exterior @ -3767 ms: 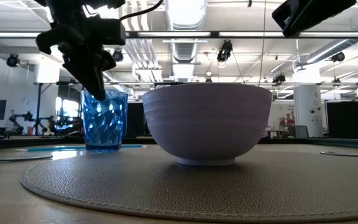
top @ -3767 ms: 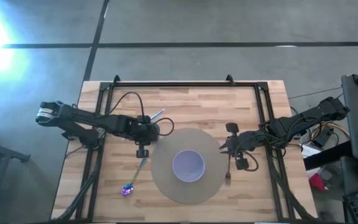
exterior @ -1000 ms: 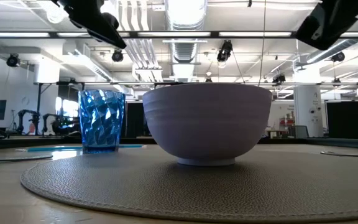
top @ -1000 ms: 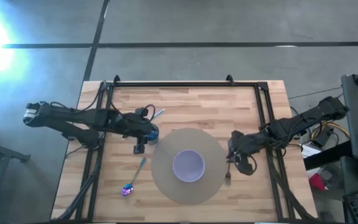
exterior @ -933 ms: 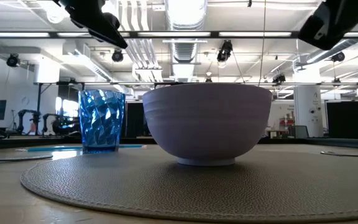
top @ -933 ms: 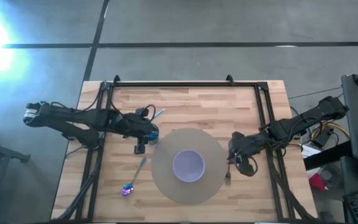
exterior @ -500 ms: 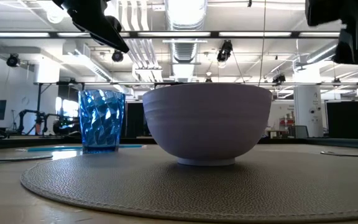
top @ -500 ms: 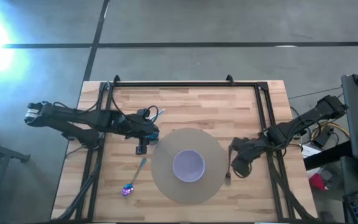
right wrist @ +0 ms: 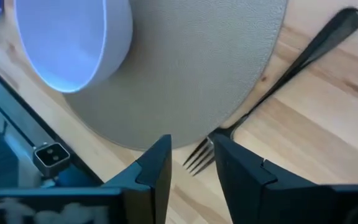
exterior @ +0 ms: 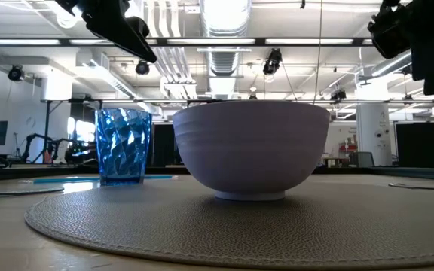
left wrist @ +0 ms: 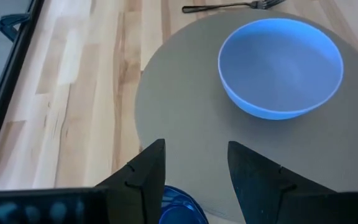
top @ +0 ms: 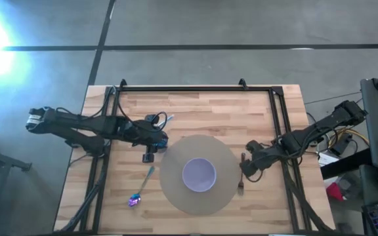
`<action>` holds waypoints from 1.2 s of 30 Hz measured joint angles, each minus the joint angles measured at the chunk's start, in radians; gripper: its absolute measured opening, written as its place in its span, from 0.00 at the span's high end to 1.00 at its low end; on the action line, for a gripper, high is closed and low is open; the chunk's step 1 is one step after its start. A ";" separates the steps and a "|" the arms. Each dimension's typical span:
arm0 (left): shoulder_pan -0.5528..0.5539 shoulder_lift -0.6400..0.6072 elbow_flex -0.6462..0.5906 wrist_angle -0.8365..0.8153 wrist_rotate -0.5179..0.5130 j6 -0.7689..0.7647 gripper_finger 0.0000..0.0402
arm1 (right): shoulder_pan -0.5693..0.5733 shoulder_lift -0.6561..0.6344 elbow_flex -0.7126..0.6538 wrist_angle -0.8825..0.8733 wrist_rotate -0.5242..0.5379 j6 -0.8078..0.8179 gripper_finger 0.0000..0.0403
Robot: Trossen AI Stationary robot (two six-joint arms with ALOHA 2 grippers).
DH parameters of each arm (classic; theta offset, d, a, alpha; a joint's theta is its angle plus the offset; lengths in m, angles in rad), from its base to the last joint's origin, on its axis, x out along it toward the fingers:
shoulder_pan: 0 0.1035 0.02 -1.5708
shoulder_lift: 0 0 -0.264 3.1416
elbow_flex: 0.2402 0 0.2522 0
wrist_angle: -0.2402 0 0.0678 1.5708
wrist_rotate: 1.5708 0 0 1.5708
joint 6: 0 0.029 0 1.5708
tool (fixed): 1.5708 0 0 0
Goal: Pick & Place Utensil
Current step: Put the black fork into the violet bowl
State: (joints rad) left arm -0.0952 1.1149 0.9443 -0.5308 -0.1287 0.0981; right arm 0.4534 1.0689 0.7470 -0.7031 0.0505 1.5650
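Two utensils lie flat on the counter [top: 195,108]. We see the spoon [top: 143,185] left of the mat [top: 225,187]; left fingers [top: 149,155] gape empty by the cup [exterior: 124,145]. Right fingers [right wrist: 191,165], parted and empty, hang over the fork [right wrist: 272,84]. Placing looks done; the low view shows part of both.

One bowl [top: 198,174], one placemat [top: 176,190], one blue cup [exterior: 124,145], one fork [right wrist: 278,78], one spoon [top: 143,186].

A robotics lab or industrial hall — exposed silver ceiling ducts [exterior: 224,56], long strip lights [exterior: 277,41], a bare grey concrete floor [top: 195,26] and a black-framed butcher-block wooden tabletop [top: 209,108].
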 joint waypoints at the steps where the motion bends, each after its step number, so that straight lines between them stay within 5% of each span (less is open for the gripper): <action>1: 0.000 0.000 0.000 0.000 0.000 0.006 0.59 | 0.000 0.000 0.000 0.001 0.000 0.011 0.69; 9: 0.000 0.000 0.000 -0.001 0.000 0.013 0.59 | -0.003 0.000 0.073 0.003 -0.042 0.024 0.61; 26: 0.000 0.000 0.000 -0.001 0.000 0.016 0.59 | -0.105 0.000 0.427 -0.353 -0.021 -0.128 0.65; 36: 0.000 -0.001 0.000 -0.001 0.000 0.015 0.59 | -0.125 0.000 0.478 -0.352 -0.021 -0.205 0.67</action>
State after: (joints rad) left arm -0.0952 1.1141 0.9443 -0.5316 -0.1287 0.1132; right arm 0.3286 1.0691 1.2247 -1.0549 0.0296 1.3599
